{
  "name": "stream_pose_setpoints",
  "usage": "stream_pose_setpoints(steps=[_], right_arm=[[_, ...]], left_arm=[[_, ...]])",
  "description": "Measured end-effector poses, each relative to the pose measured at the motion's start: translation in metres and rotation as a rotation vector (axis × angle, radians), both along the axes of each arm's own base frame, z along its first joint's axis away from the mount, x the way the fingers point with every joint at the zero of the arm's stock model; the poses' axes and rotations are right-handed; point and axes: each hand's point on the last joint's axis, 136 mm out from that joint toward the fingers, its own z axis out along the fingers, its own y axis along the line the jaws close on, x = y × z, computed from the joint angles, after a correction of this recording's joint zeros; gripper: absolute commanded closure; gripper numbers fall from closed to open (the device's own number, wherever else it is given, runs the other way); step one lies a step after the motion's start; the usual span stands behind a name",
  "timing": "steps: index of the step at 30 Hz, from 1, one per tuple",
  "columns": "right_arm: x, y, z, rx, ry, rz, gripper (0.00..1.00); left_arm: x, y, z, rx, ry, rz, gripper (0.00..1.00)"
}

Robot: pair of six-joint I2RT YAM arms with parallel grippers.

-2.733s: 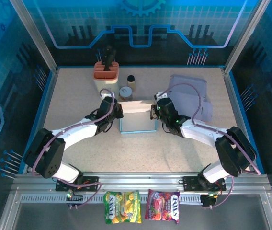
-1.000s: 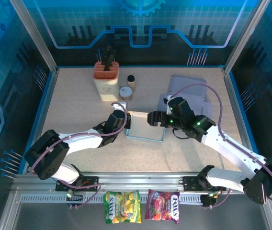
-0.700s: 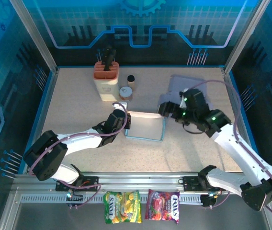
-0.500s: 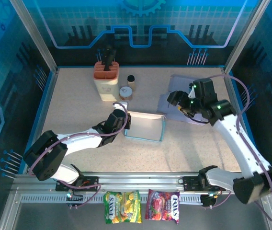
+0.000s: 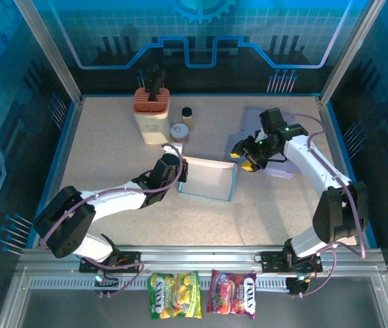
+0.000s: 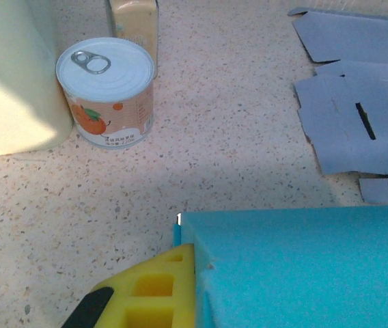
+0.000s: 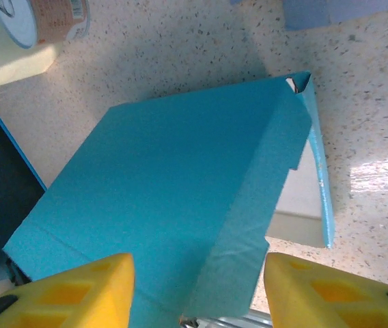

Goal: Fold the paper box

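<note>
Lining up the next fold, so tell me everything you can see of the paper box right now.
The box is thin card, teal outside and white inside, half folded into a shallow open tray with its walls raised. It sits flat mid-table, slightly skewed. The left tool pinches the left end of its raised lid, with a yellow finger against the teal face. The right tool hangs open off its far right corner, apparently not touching.
</note>
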Motion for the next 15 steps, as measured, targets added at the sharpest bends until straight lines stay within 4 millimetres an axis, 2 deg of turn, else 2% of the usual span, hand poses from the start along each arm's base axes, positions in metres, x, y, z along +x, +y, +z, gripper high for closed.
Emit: stream_pose_setpoints(steps=[6, 9, 15], right_arm=[[-0.004, 0.004, -0.023, 0.014, 0.058, 0.009, 0.54], [-0.004, 0.006, -0.027, 0.022, 0.071, 0.009, 0.58], [-0.005, 0.011, -0.034, 0.023, 0.086, 0.014, 0.59]], left_arm=[[0.001, -0.001, 0.001, -0.002, -0.002, 0.0, 1.0], [0.001, -0.001, 0.0, -0.001, 0.0, 0.0, 1.0], [0.002, -0.001, -0.004, 0.007, 0.008, 0.004, 1.0]])
